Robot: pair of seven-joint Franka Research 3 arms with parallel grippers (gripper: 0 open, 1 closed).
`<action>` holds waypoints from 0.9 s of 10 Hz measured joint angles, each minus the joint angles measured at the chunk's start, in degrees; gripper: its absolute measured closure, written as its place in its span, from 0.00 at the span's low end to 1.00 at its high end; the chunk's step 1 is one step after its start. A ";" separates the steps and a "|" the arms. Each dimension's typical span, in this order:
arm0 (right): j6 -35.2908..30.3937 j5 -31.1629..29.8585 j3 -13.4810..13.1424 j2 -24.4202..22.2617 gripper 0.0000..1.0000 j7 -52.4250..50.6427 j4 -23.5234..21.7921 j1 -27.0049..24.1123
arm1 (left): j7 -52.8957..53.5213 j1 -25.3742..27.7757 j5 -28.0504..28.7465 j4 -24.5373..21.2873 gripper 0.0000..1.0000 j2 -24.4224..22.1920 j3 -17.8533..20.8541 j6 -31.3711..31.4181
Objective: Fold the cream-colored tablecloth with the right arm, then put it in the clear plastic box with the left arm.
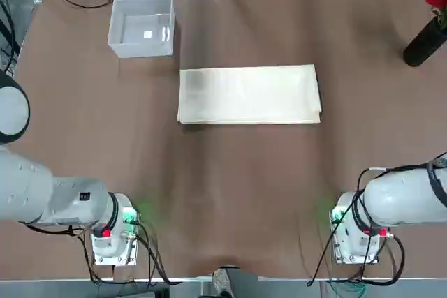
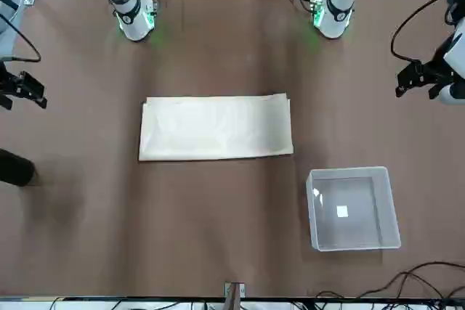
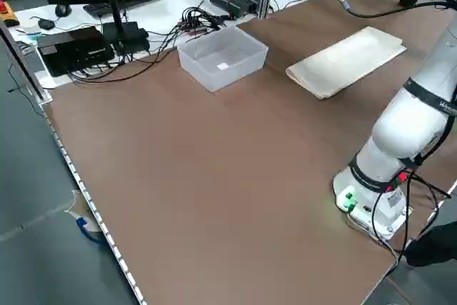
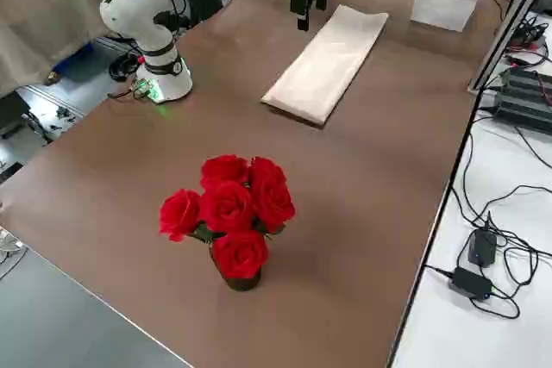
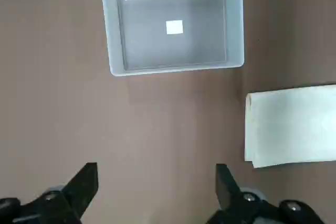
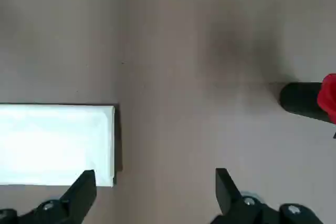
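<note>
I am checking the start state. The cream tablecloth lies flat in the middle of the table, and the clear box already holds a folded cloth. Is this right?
Not quite. The clear plastic box is empty, apart from a small white label on its floor, as the left wrist view shows. The cream-colored tablecloth does lie flat mid-table.

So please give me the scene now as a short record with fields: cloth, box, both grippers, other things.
cloth: cream-colored tablecloth, flat rectangle at mid-table, not in the box
box: clear plastic box, empty, apart from the label, on the left arm's side
left gripper: open, above bare table, holding nothing
right gripper: open, above bare table beside the cloth's end, holding nothing
other: red roses in a dark vase
</note>
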 joint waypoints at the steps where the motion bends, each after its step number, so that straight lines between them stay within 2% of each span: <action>1: -0.01 0.00 -0.01 0.00 0.00 0.11 -0.01 0.00 | 0.00 0.00 0.00 -0.01 0.01 0.00 0.00 0.05; 9: -0.11 0.00 -0.14 0.00 0.00 2.77 -0.07 -0.01 | 0.13 0.21 0.00 0.16 0.01 -0.38 2.40 1.15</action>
